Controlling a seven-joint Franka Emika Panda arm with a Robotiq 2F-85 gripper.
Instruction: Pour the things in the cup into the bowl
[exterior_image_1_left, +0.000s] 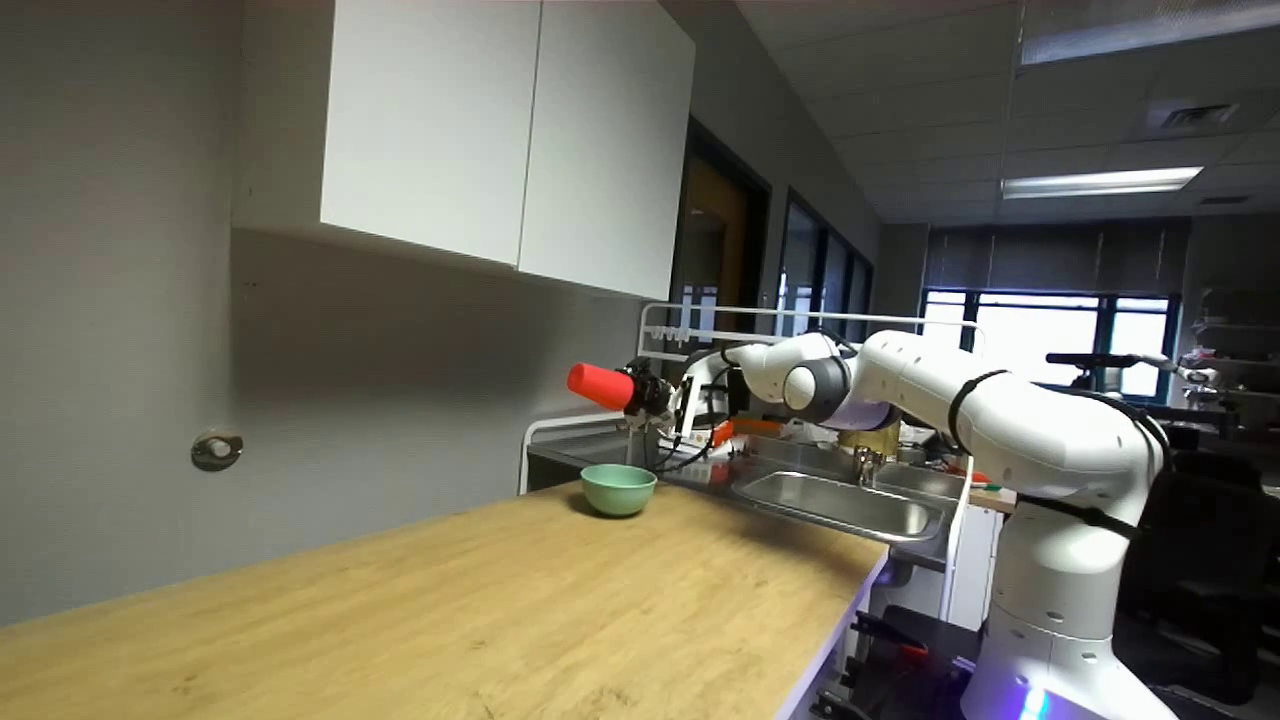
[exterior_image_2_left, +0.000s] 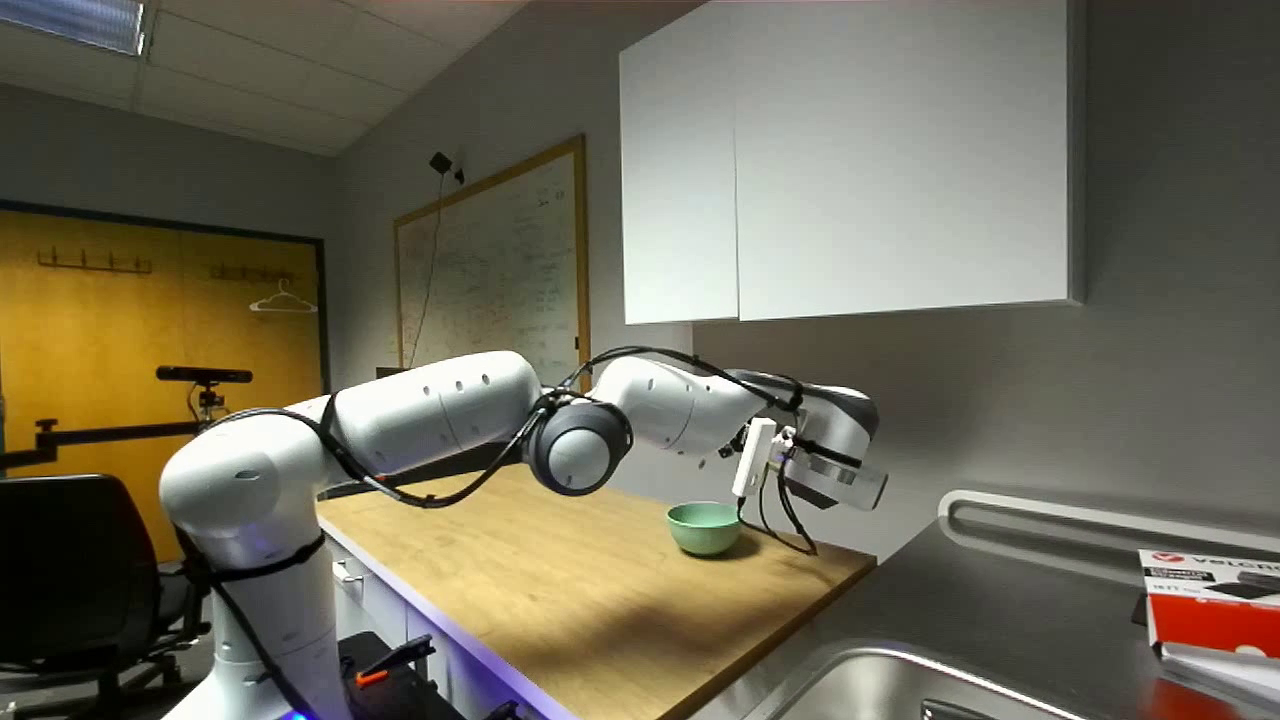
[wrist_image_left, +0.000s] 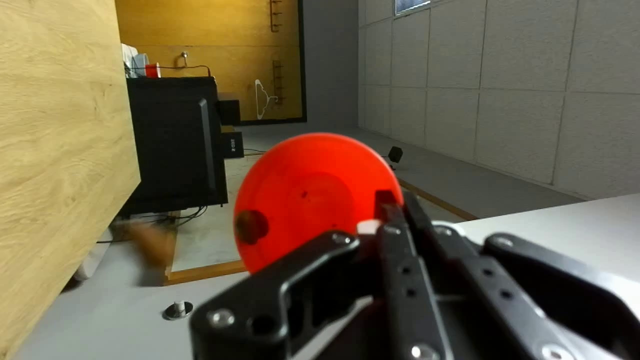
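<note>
The red cup (exterior_image_1_left: 600, 385) is in the air above the green bowl (exterior_image_1_left: 618, 490), lying nearly on its side with its base slightly raised. My gripper (exterior_image_1_left: 645, 389) is shut on the cup's rim, its fingers (wrist_image_left: 404, 202) pinching the wall. The wrist view looks into the cup (wrist_image_left: 320, 200). A dark brownish round thing (wrist_image_left: 251, 226) is inside, near the rim. A blurred brown thing (wrist_image_left: 148, 243) is outside the cup, on the tabletop side, apparently in mid-air. The bowl stands upright on the wooden counter, also in an exterior view (exterior_image_2_left: 704, 528), where the cup is hidden; its inside is not visible.
The wooden counter (exterior_image_1_left: 480, 600) runs along a grey wall. A white wall cabinet (exterior_image_1_left: 430, 130) hangs above. A metal sink (exterior_image_1_left: 845, 505) lies beyond the counter's end, with a white rack rail (exterior_image_1_left: 560, 425) near it. A red and white box (exterior_image_2_left: 1210, 610) lies by the sink.
</note>
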